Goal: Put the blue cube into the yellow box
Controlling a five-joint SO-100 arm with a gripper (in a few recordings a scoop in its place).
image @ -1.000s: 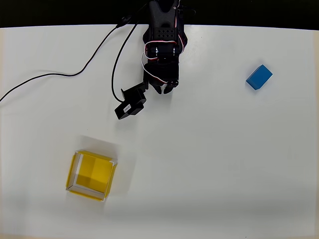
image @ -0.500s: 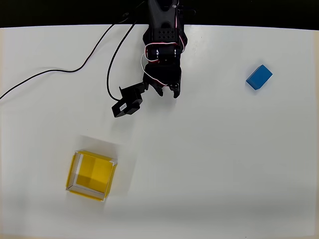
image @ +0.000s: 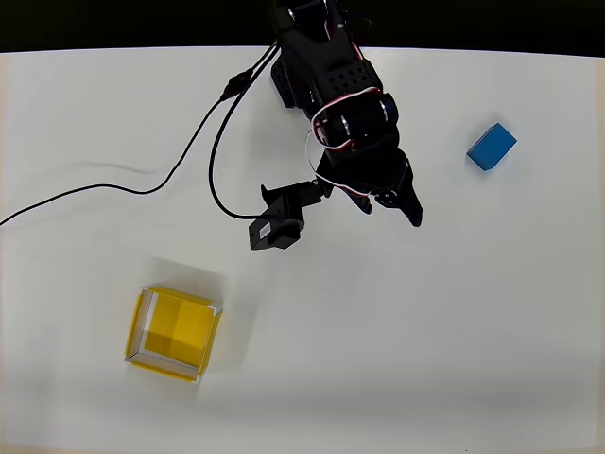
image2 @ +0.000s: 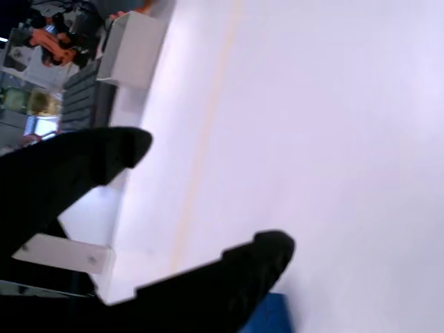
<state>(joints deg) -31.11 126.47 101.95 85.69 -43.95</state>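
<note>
No writing is showing legibly on anything here. In the overhead view the black arm is reaching from the table's top edge down and to the right, its pincer hanging empty with fingers apart; the wrist view is showing that gap too. The blue cube is lying well right of it. The yellow box is sitting far off, lower left.
</note>
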